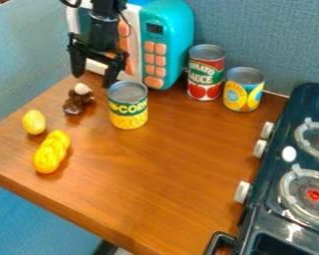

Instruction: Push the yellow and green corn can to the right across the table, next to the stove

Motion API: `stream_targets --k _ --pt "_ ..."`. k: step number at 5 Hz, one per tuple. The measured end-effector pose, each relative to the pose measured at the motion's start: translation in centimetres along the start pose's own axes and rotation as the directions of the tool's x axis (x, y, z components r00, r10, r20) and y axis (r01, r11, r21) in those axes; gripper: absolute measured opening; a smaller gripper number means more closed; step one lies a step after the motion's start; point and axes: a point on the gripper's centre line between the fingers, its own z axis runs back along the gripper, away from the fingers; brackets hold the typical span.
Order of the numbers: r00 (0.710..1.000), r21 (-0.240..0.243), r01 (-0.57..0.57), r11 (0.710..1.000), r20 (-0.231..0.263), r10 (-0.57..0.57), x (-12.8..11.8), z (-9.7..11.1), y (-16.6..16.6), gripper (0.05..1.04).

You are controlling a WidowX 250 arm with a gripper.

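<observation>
the black gripper [91, 78] hangs with its fingers apart and empty, so no grasp is made and any lifting is undone, the small brown toy [76, 101] just below it and the corn can [127, 110] near one fingertip.

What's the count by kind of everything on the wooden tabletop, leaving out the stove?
Cans: 3 (corn can, tomato sauce can, yellow-label can)
Toy microwave: 1
Brown-and-white toy: 1
Yellow oval piece: 1
Yellow twisted piece: 1
Total: 7
</observation>
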Motion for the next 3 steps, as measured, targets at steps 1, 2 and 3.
stream_targets --k 1,2,3 --pt "0.998 -0.042 0.049 0.998 0.033 -0.048 -0.3 0.0 -2.1 1.011" --pt "0.992 -0.109 0.099 0.989 0.094 -0.089 -1.0 0.2 -4.9 1.011" --pt "0.989 -0.171 0.144 0.975 0.065 -0.134 -3.1 -1.9 -8.2 1.005"
